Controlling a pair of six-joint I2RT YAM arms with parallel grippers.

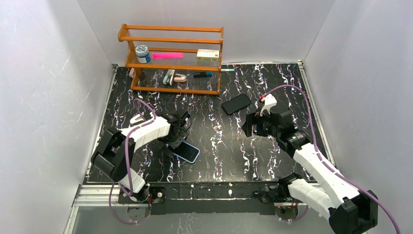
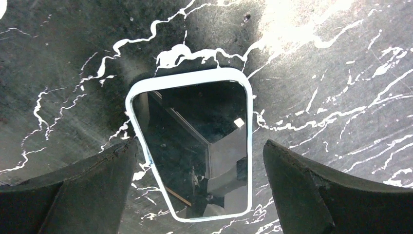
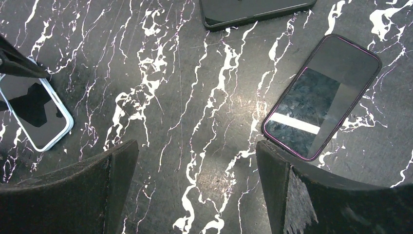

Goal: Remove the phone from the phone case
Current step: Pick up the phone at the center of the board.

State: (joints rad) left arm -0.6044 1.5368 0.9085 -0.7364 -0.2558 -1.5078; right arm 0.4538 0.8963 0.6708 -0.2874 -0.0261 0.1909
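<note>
The phone (image 2: 195, 146) lies screen up on the black marbled table inside a pale blue-white phone case (image 2: 251, 146) whose rim frames it. In the top view the phone (image 1: 187, 152) sits in front of the left arm. My left gripper (image 2: 198, 146) hovers over it, open, one finger on each side of its long edges and apart from them. From above, the left gripper (image 1: 178, 130) is just behind the phone. My right gripper (image 3: 196, 151) is open over bare table with nothing in it, and stands at mid-right in the top view (image 1: 252, 126).
A phone in a purple-rimmed case (image 3: 321, 97) lies by the right gripper's right finger. A phone in a black case (image 1: 236, 103) lies further back. A wooden shelf (image 1: 170, 58) with a jar, a box and small items stands at the back. White walls enclose the table.
</note>
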